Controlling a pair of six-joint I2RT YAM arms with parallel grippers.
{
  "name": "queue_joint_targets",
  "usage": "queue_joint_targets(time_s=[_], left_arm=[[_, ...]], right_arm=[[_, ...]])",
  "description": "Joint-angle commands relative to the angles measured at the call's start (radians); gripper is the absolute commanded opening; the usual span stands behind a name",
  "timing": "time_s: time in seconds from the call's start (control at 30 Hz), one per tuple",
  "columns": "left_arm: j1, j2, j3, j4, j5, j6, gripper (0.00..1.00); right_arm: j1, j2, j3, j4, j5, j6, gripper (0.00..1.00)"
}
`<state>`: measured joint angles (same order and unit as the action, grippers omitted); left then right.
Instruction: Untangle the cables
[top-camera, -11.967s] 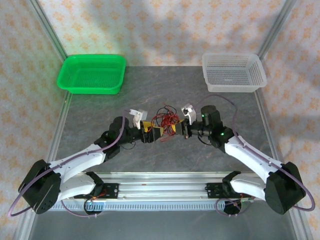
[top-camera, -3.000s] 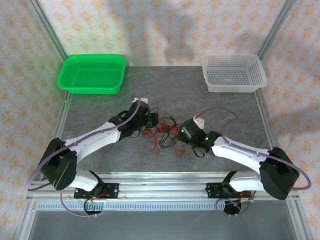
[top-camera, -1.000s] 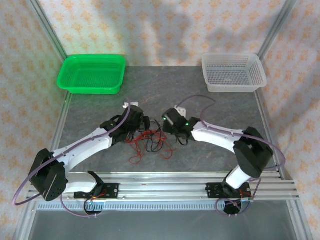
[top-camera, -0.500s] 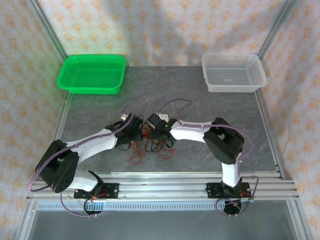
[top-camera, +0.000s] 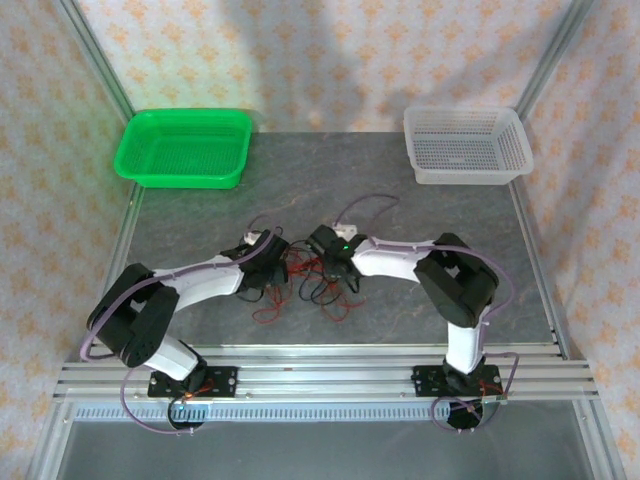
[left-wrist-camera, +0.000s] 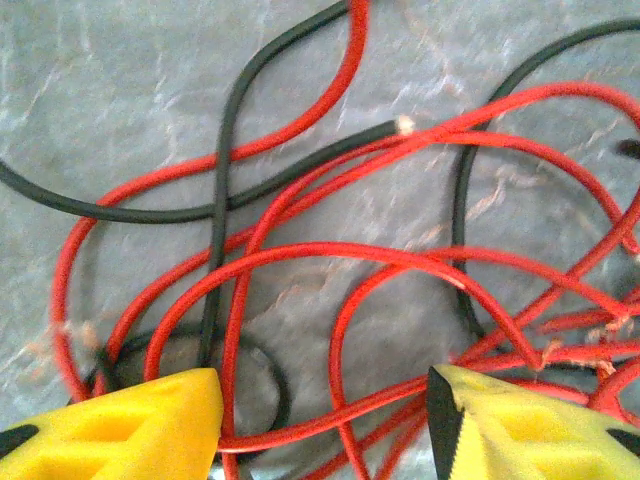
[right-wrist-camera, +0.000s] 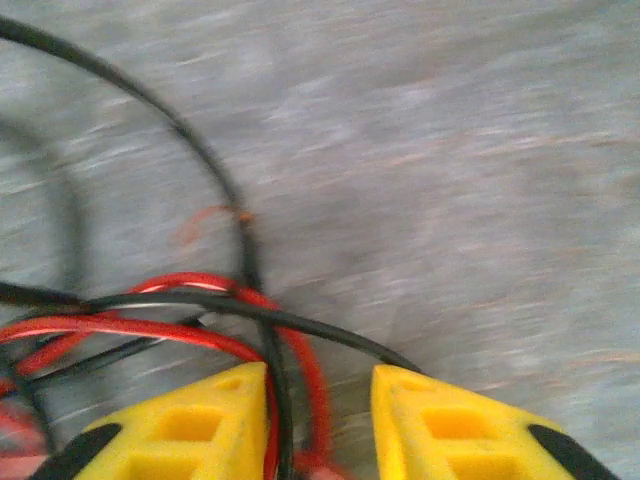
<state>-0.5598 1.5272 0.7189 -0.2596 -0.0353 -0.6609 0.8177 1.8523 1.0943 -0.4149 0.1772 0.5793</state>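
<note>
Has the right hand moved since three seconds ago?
Yes. The right hand has shifted left, toward the green basket, onto the cables.

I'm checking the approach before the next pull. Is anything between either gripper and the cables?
Nothing visible is. The left gripper, open, straddles red strands of the cables on the table; the right gripper has red and black strands between its parted fingers.

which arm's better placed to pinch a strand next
Probably right: the right gripper has red and black cables in its narrow gap; the left gripper stands wide over many loops.
</note>
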Motion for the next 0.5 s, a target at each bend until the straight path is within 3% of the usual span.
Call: queue_joint_targets(time_s=[0.0, 0.2, 0.47], left_arm=[[0.021, 0.066, 0.018, -0.026, -0.049, 0.012, 0.58], [0.021, 0.094, 0.119, 0.003, -0.019, 0.108, 0.59], [0.009, 0.174, 0.243, 0.031, 0.066, 0.143, 0.60]], right_arm=[[-0.093, -0.048, -0.096, -0.119, 0.123, -0.020, 0.26], [-0.214, -0.130, -0.184, -0.081, 0.130, -0.051, 0.21], [-0.296, -0.167, -0.181, -0.070, 0.149, -0.086, 0.11]])
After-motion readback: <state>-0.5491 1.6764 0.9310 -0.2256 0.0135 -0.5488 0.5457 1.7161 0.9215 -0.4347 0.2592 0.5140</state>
